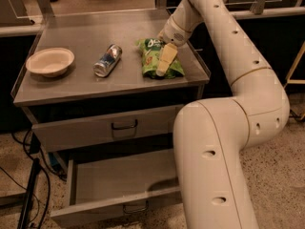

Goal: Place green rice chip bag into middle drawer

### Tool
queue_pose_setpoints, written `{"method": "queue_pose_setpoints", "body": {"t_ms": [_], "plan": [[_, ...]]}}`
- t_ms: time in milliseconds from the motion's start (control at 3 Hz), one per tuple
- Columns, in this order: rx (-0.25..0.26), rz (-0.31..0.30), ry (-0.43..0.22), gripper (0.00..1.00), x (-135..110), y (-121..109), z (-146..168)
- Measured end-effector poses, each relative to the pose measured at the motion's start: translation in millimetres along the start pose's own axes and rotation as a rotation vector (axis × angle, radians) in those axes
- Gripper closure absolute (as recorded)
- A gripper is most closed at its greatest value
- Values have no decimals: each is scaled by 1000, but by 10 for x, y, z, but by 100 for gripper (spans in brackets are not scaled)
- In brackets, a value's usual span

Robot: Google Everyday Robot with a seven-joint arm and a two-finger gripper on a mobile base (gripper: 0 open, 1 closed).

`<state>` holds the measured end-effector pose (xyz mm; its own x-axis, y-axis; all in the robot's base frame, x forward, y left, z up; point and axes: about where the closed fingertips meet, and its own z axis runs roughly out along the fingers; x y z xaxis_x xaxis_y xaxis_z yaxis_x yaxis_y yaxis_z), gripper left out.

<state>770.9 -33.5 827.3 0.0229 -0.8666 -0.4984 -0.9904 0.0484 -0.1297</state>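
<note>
The green rice chip bag (150, 57) lies flat on the right part of the steel cabinet top (86, 35). My gripper (163, 66) reaches down from the upper right and is right over the bag's right half, at or just above its surface. The middle drawer (116, 179) is pulled open at the bottom of the view and shows nothing inside. Its small dark handle (135, 208) faces the front. My arm (214, 147) hides the drawer's right end.
A white bowl (50, 61) sits at the left of the cabinet top and a silver-blue can (107, 60) lies in the middle. The upper handled drawer (109, 128) is shut. Cables (33, 185) hang at the cabinet's left. The top has raised side rims.
</note>
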Motion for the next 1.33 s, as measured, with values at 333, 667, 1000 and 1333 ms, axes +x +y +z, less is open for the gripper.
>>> {"method": "queue_pose_setpoints", "body": {"t_ms": [333,667,1000,1333], "plan": [[0,0,0,19,0,0,0],[0,0,0,42,-1,0,-1],[0,0,0,65,-27,-6,-47],[22,0,-57,89,-91,-2,-205]]}}
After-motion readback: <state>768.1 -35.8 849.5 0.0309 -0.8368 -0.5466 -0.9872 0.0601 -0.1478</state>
